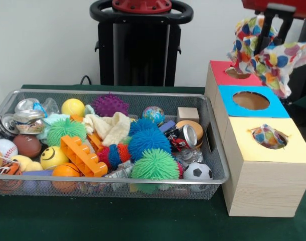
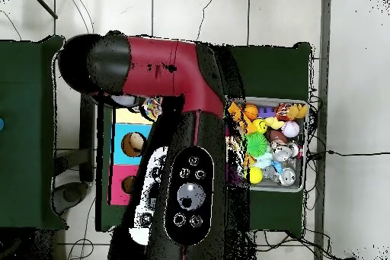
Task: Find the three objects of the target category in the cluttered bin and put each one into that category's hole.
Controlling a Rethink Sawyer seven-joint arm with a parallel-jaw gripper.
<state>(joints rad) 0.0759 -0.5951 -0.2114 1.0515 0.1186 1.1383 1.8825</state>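
While the arm hangs over the boxes at far right, the scene runs thus, left to right:

Bin (image 1: 213, 150): wire mesh tray on green table (image 1: 118, 221), packed w/ clutter.
Bin, left end: baseball (image 1: 3, 147), crushed can (image 1: 27, 120), yellow smiley ball (image 1: 53, 156), orange ball (image 1: 65, 170), green spiky ball (image 1: 65, 130).
Bin, mid: orange toy brick (image 1: 83, 154), cream cloth (image 1: 109, 127), purple spiky ball (image 1: 110, 105) at far wall, blue spiky ball (image 1: 149, 142).
Bin, right end: globe ball (image 1: 153, 115), wooden cube (image 1: 187, 114), green fuzzy ball (image 1: 155, 164), small soccer ball (image 1: 197, 172) in near right corner.
Boxes: wooden block w/ 3 holes, just right of bin.
Yellow hole (image 1: 268, 136), nearest: patterned cloth inside, poking up.
Blue hole (image 1: 251, 100), mid: nothing visible inside.
Red hole (image 1: 238, 73), farthest: partly hidden by hanging cloth.
Gripper (image 1: 273, 27): pinched on multicolour cloth (image 1: 263, 55), which dangles high near yellow end of boxes.
Overhead: arm covers most of boxes; bin shows at right.
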